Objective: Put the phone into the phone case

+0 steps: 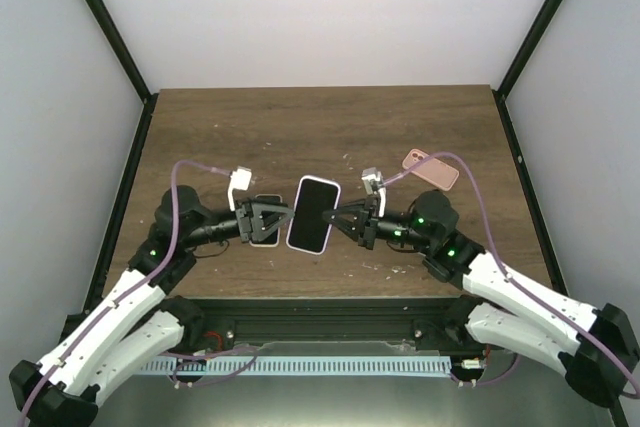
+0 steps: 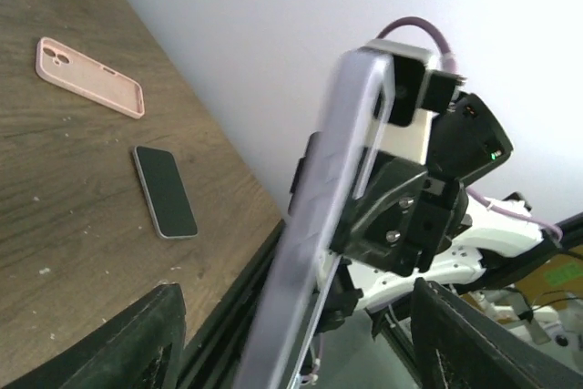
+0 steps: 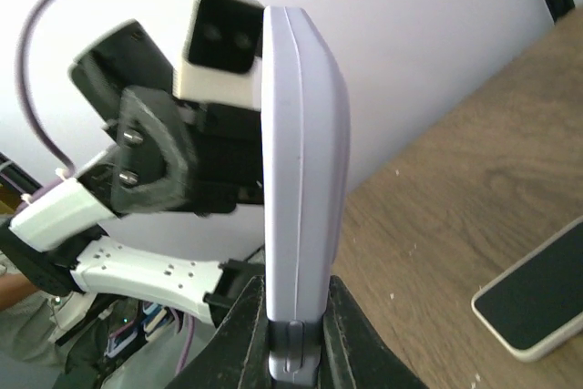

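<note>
A phone with a black screen sits in a lavender case (image 1: 313,214), held up above the table's near middle between my two grippers. My right gripper (image 1: 345,219) is shut on its right edge; in the right wrist view the case (image 3: 301,179) stands edge-on between the fingers (image 3: 241,334). My left gripper (image 1: 277,219) is at its left edge. In the left wrist view the case (image 2: 319,225) runs between the fingers (image 2: 137,334), which stand wide apart and do not touch it. My left gripper is open.
A second phone (image 1: 263,227) lies flat on the table beneath my left gripper and also shows in the right wrist view (image 3: 537,302). The left wrist view shows a phone (image 2: 165,190) on the table. A pink case (image 1: 430,169) lies at the back right, also in the left wrist view (image 2: 89,77).
</note>
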Available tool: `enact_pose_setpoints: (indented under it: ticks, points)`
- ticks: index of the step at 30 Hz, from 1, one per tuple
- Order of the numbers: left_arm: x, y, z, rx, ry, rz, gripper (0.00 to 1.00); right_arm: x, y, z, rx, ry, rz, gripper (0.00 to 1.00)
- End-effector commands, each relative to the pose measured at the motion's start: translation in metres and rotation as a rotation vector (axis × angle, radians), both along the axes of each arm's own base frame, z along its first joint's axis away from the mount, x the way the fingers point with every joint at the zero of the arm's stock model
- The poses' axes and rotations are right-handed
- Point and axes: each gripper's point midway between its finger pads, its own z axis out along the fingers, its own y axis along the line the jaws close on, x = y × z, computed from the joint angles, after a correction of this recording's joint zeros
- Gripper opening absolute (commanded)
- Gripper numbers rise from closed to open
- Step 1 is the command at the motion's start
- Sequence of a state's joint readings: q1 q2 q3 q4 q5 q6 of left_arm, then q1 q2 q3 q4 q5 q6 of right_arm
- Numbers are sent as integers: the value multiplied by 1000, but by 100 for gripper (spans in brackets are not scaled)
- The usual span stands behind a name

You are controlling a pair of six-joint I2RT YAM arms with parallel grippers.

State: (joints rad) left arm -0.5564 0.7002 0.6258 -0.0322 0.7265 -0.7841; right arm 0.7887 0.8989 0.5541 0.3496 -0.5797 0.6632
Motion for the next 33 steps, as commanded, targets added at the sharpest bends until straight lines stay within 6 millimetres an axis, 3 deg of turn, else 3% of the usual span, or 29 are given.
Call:
enact_pose_setpoints:
  ticks: [1, 6, 10, 18, 21, 23, 26, 27, 33]
  points:
    - [-7, -4, -10, -17, 42, -45, 71, -3, -14, 62, 151, -135, -53, 1]
    - [-18, -9, 1, -114, 50, -132, 69, -8, -14, 78, 191, -141, -26, 1]
    - [-19, -12, -1, -98, 52, -162, 60, -7, -12, 78, 188, -139, -24, 1]
    - [-9, -13, -18, -49, 60, -122, 0, 2, -5, 62, 139, -104, -30, 1]
    - [-4, -12, -23, -39, 58, -89, 0, 2, -1, 53, 115, -82, -15, 2]
    - [-1, -11, -23, -36, 47, -75, 0, 3, 2, 46, 97, -61, -6, 8]
    - [3, -10, -23, -33, 37, -46, 0, 4, 5, 34, 77, -12, 10, 34]
    - [5, -10, -24, -34, 37, -39, 0, 2, 6, 30, 83, 0, 24, 37]
    - [14, -10, -30, -20, 35, -2, 0, -1, 9, 15, 110, 76, 61, 31]
